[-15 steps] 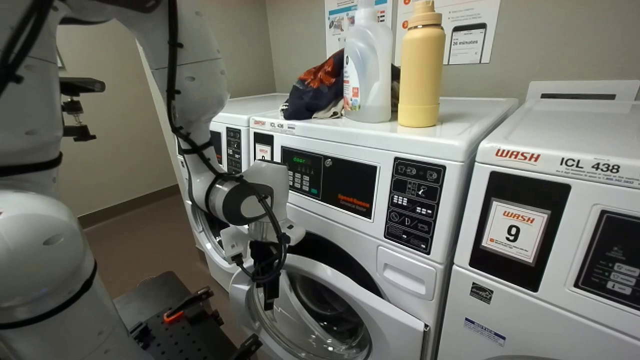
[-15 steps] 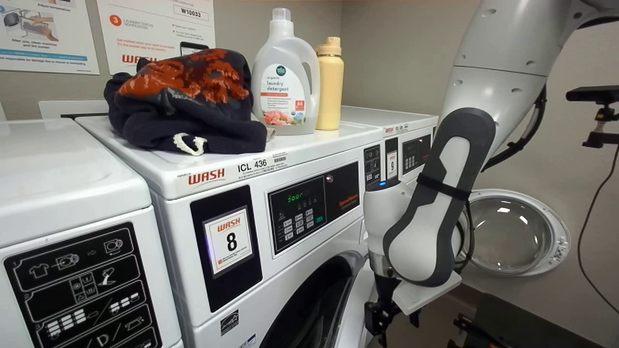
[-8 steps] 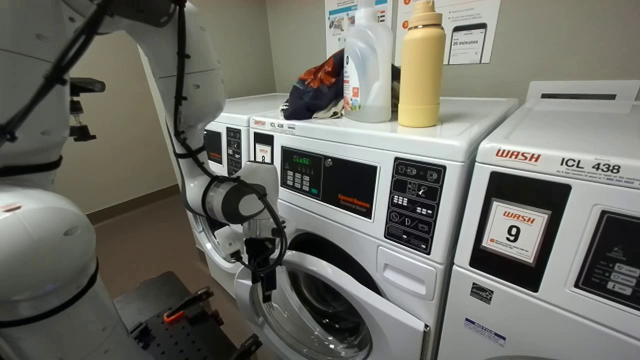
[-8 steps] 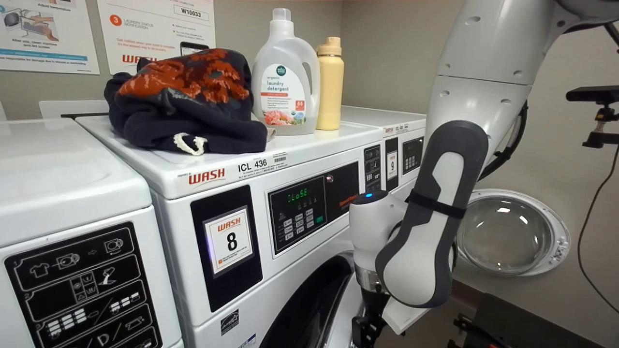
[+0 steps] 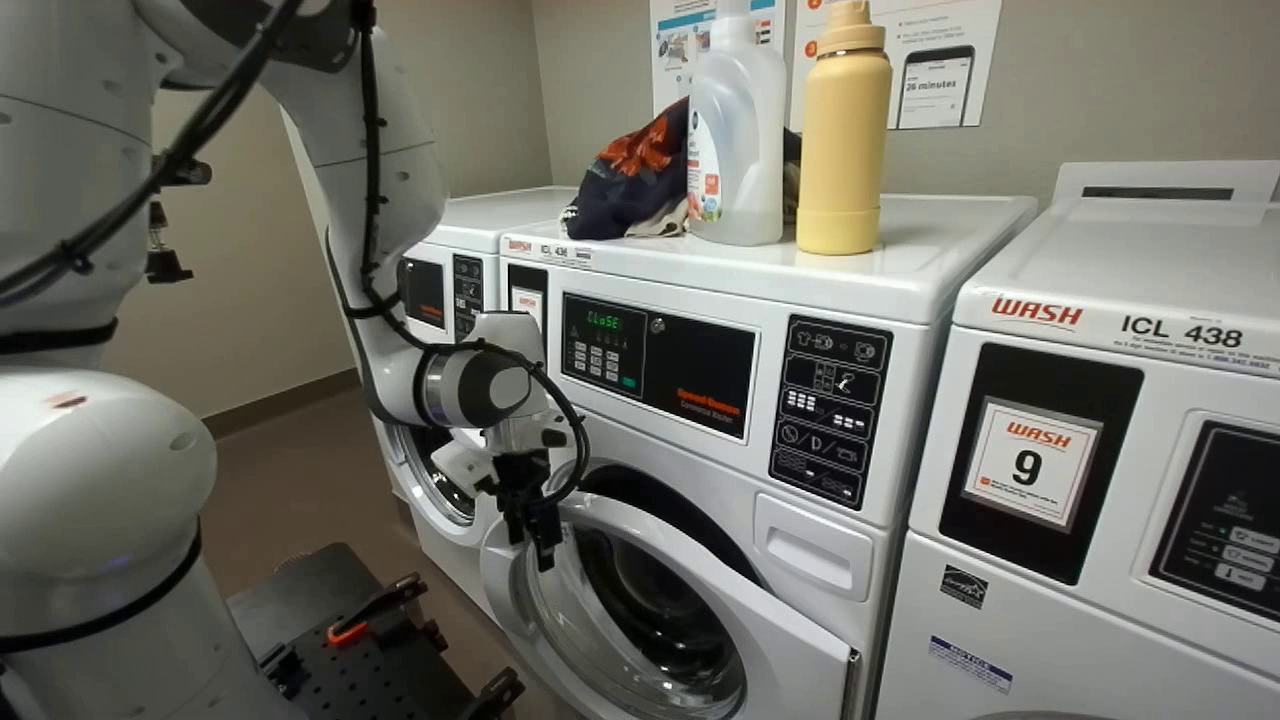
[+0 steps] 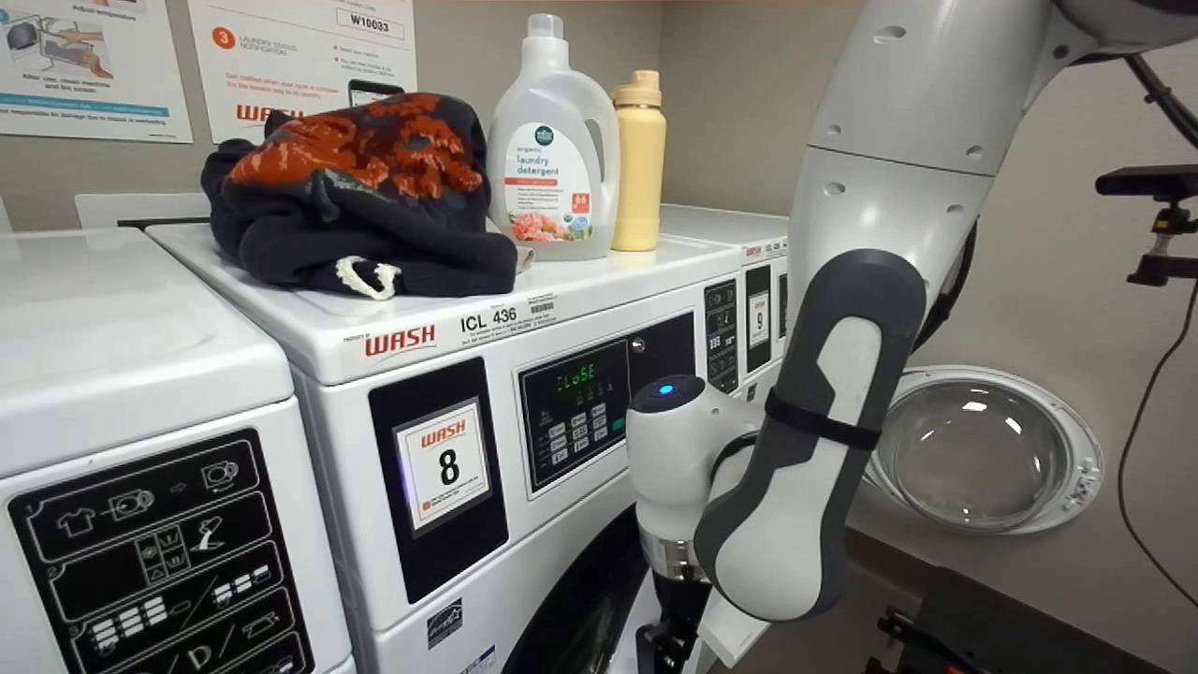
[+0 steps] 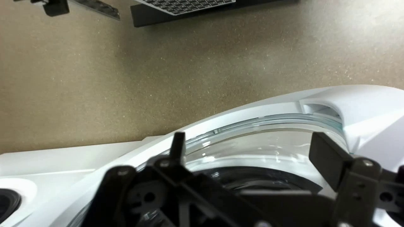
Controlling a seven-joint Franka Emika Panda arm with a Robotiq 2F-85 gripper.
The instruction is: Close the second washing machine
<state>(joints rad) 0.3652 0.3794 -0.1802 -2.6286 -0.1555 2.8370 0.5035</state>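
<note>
The second washing machine (image 5: 700, 455) is the middle white one; its dark display panel (image 6: 573, 412) reads "CLOSE" in both exterior views. Its round door (image 5: 790, 640) stands partly open, with a dark gap along its upper edge. In the wrist view its white rim (image 7: 252, 109) and clear glass bowl (image 7: 252, 143) fill the lower half. My gripper (image 5: 532, 548) points down at the door's upper free edge, on the outer side. Its fingers stand wide apart in the wrist view (image 7: 249, 136), with nothing held. Whether they touch the door I cannot tell.
Detergent (image 5: 735, 150), a yellow bottle (image 5: 843, 150) and clothes (image 6: 356, 215) stand on top of the machine. The machine with the 9 sticker (image 5: 1040, 610) adjoins. A black stand (image 5: 370, 650) is on the floor side. Another round door (image 6: 983, 454) hangs open behind the arm.
The door has swung a little toward the machine. My gripper has moved with it toward the machine and slightly up in the view. The display changed from "door" to "CLOSE".
</note>
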